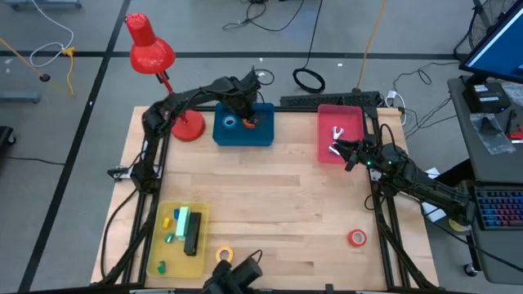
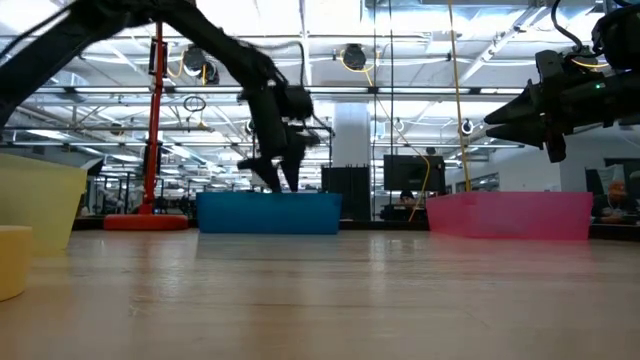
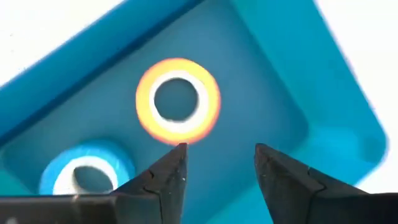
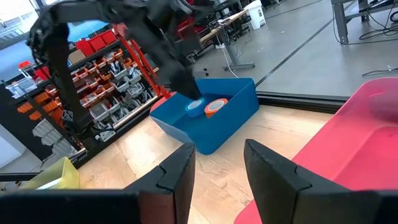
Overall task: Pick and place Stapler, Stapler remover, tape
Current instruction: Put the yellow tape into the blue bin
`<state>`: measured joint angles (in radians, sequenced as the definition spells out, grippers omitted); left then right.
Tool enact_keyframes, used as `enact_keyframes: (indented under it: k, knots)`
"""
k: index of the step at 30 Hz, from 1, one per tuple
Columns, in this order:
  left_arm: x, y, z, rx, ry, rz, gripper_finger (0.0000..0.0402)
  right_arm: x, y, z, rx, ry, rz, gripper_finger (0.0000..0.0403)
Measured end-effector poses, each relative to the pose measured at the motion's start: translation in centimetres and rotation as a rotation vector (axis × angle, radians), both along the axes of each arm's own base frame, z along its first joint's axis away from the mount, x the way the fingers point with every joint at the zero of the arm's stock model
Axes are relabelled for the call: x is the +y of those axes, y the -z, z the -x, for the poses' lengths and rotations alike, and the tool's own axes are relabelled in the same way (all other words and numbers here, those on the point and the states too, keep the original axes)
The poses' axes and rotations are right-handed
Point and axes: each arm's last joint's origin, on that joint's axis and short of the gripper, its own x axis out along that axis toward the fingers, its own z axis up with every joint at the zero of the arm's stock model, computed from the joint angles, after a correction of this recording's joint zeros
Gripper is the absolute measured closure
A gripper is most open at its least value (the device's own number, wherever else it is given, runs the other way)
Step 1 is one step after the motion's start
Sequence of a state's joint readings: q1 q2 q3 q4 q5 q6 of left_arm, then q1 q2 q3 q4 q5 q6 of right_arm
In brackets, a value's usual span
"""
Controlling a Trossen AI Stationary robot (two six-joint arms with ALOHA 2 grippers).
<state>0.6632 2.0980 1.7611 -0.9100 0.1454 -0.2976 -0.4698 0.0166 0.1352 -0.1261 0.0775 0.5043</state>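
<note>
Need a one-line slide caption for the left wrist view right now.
Left pincer open above the blue bin, orange tape roll and blue tape roll lying inside.

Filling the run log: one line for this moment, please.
left tool: open over blue bin | orange tape, blue tape: in bin | right tool: open, empty, at pink bin | red tape, yellow tape: on table

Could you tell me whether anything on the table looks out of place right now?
Two tape rolls lie loose on the table: the red tape roll near the front right, and the yellow tape roll at the front edge. The blue tape roll and orange tape roll already sit in the blue bin. Nothing looks spilled or damaged.
</note>
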Motion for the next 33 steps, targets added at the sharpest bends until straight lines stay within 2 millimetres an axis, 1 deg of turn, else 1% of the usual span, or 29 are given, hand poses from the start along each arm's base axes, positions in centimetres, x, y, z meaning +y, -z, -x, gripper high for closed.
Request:
enact_keyframes:
  k: [1, 3, 6, 10, 12, 14, 17, 19, 23, 28, 33]
  knots:
    - [-0.6, -1.0, 0.2, -0.011, 0.01, 0.002, 0.0215, 0.0, 0.0, 0.0, 0.0, -0.001, 0.0, 0.0273]
    - [-2.3, -3.5, 0.5, -0.037, 0.047, 0.01, 0.0217, 0.0, 0.0, 0.0, 0.001, -0.003, 0.001, 0.0273]
    - [-6.4, -7.0, 0.7, -0.063, 0.14, 0.028, 0.0222, 0.0, 0.0, 0.0, 0.003, -0.003, 0.005, 0.0273]
    - [-13.7, -10.5, 0.6, -0.069, 0.299, 0.034, 0.0224, 0.0, 0.0, 0.0, 0.009, -0.005, 0.014, 0.0273]
    - [-17.6, -11.6, 0.3, -0.079, 0.367, 0.029, 0.0223, 0.0, 0.0, 0.0, 0.008, -0.005, 0.014, 0.0272]
    - [-21.4, -12.3, 0.0, -0.085, 0.439, 0.017, 0.0223, 0.0, 0.0, 0.0, 0.009, -0.005, 0.015, 0.0273]
    - [-27.1, -12.5, -0.1, -0.079, 0.583, -0.024, 0.0222, 0.0, 0.0, 0.0, 0.009, -0.006, 0.016, 0.0273]
    - [-30.5, -12.5, 0.1, -0.072, 0.634, -0.041, 0.0222, 0.0, 0.0, 0.0, 0.009, -0.005, 0.016, 0.0273]
    - [-36.1, -11.6, 0.6, -0.034, 0.695, -0.054, 0.0222, 0.1, 0.0, 0.0, 0.01, -0.035, 0.015, 0.0273]
    - [-41.2, -10.0, 1.4, 0.008, 0.772, -0.113, 0.0222, 0.3, 0.0, -0.2, 0.005, -0.112, 0.012, 0.0272]
    - [-45.0, -7.5, 1.6, 0.079, 0.916, -0.168, 0.0222, 0.3, 0.0, -0.2, 0.004, -0.133, 0.012, 0.0273]
